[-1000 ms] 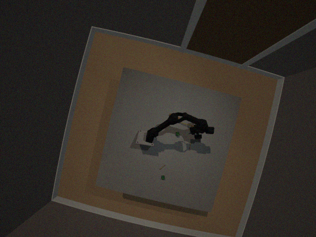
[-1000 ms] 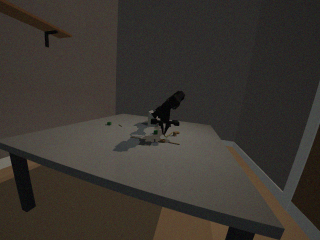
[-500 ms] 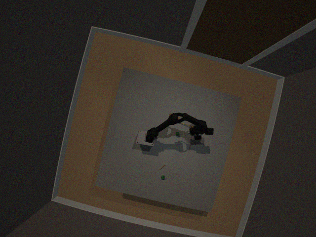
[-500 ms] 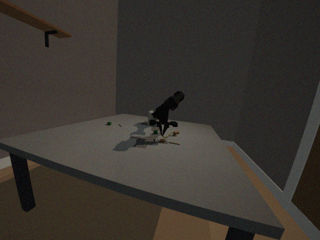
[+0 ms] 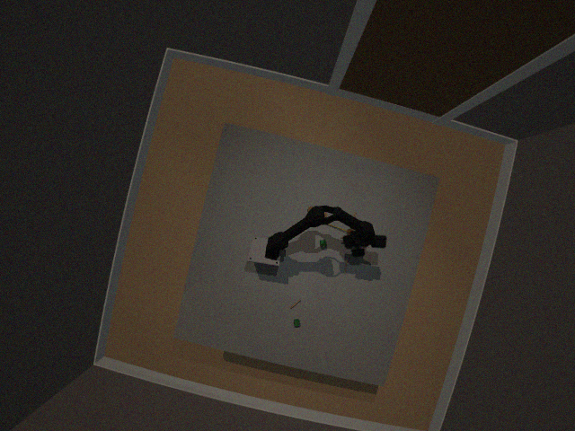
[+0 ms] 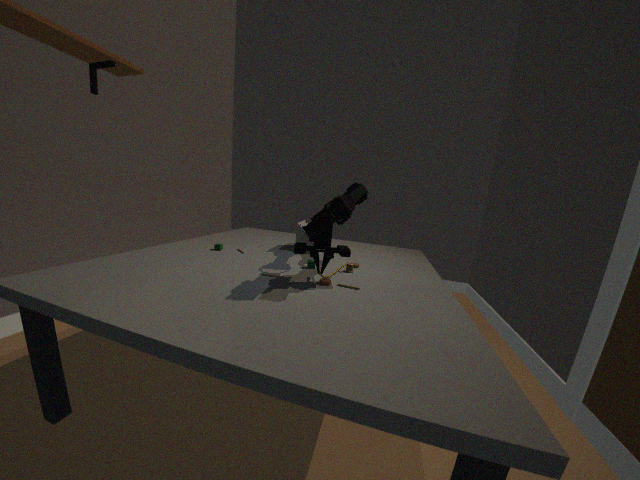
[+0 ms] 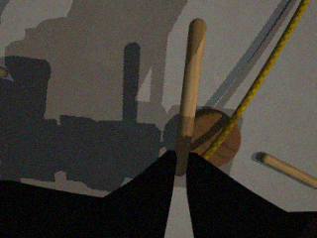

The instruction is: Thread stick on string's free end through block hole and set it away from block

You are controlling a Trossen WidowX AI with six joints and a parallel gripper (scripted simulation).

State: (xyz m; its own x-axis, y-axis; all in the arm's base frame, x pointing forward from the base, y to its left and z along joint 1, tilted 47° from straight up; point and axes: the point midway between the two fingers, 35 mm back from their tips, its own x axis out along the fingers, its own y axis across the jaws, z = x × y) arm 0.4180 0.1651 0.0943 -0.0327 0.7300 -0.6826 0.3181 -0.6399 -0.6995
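My gripper [image 6: 320, 274] [image 7: 180, 159] is shut on the wooden stick [image 7: 192, 74], near its darker end, low above the table [image 5: 260, 162] [image 6: 217, 315]. The stick's pale end points up the wrist view. The yellow string [image 5: 338, 227] [image 6: 336, 270] [image 7: 269, 69] runs from beside the fingertips out at the wrist view's upper right. In the exterior view it leads towards a small upright wooden piece [image 6: 349, 268] and a flatter orange-brown one [image 6: 355, 265]. Which is the block and which the button is too small to tell, as is whether the string passes through a hole.
A round brown wooden disc [image 6: 324, 282] [image 7: 230, 146] lies below the fingertips. A loose stick [image 6: 347, 286] [image 7: 292, 171] lies beside it. Green cubes [image 5: 322, 243] [image 5: 296, 322] [image 6: 311, 264] [image 6: 218, 246] and another stick [image 5: 296, 304] [image 6: 240, 251] lie farther off.
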